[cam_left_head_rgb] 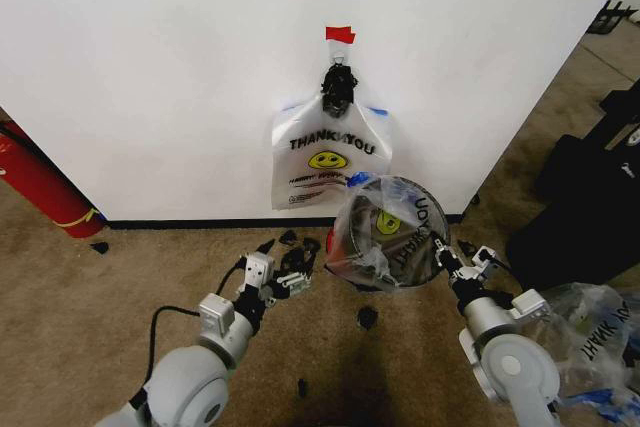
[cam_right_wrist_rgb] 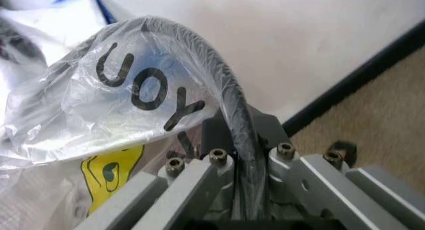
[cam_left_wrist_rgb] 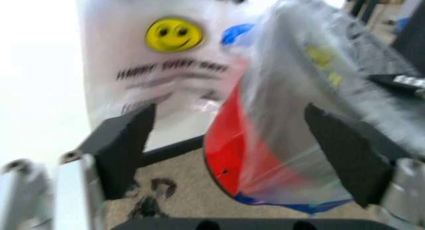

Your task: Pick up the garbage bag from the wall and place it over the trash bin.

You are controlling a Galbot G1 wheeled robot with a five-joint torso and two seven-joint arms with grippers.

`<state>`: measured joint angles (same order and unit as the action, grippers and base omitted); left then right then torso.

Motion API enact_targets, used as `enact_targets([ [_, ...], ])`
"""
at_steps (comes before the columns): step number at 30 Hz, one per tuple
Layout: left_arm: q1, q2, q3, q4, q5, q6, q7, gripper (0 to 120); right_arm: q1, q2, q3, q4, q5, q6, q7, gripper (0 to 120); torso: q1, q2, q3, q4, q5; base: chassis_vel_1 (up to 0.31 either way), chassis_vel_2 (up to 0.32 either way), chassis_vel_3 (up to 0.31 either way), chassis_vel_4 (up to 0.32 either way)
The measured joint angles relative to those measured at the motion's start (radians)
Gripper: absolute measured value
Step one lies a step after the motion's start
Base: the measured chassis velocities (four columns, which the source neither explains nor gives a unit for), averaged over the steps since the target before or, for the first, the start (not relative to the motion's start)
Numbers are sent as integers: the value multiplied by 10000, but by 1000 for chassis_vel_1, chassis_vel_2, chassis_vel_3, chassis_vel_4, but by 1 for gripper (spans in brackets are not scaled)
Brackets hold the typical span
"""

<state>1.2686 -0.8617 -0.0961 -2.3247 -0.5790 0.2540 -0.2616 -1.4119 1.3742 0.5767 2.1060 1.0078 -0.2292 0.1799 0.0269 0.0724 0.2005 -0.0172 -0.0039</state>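
— Three bags, by my count. Left gripper (cam_left_head_rgb: 290, 282) moves at about rim height, at eight o'clock of the bin, jaws wide, holding nothing.

— And the hung bag (cam_left_head_rgb: 330, 162)?

— On the wall (cam_left_head_rgb: 150, 67), twelve o'clock from the bin, under the red tape (cam_left_head_rgb: 340, 34).

— Yet the bin (cam_right_wrist_rgb: 232, 95) wears a liner (cam_left_head_rgb: 385, 222).

— Yes. Right gripper (cam_left_head_rgb: 445, 259), at four o'clock, is clamped on rim and film together.

— Fitting stage, I'd judge. Next the left needs to catch the slack edge and stretch it over its side.
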Motion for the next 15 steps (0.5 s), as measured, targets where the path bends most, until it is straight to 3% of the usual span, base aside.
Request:
enact_targets([
  [5, -741, 562, 315, -366, -719, 557, -260, 68, -111, 141, -183, 362, -926, 12, 352, 0, 0, 0, 0, -1, -2, 0, 0, 0, 0],
  [8, -1705, 937, 682, -511, -1348, 977, -348, 54, -204, 260, -345, 473, -2255, 201, 444, 0, 0, 0, 0, -1, -1, 0, 0, 0, 0],
  [15, -2376, 1329, 1193, -623, -1193, 1211, -99, 32, -414, 508, -621, 580, -4587, 875, 52, 0, 0, 0, 0, 0, 0, 0, 0, 0, 0],
])
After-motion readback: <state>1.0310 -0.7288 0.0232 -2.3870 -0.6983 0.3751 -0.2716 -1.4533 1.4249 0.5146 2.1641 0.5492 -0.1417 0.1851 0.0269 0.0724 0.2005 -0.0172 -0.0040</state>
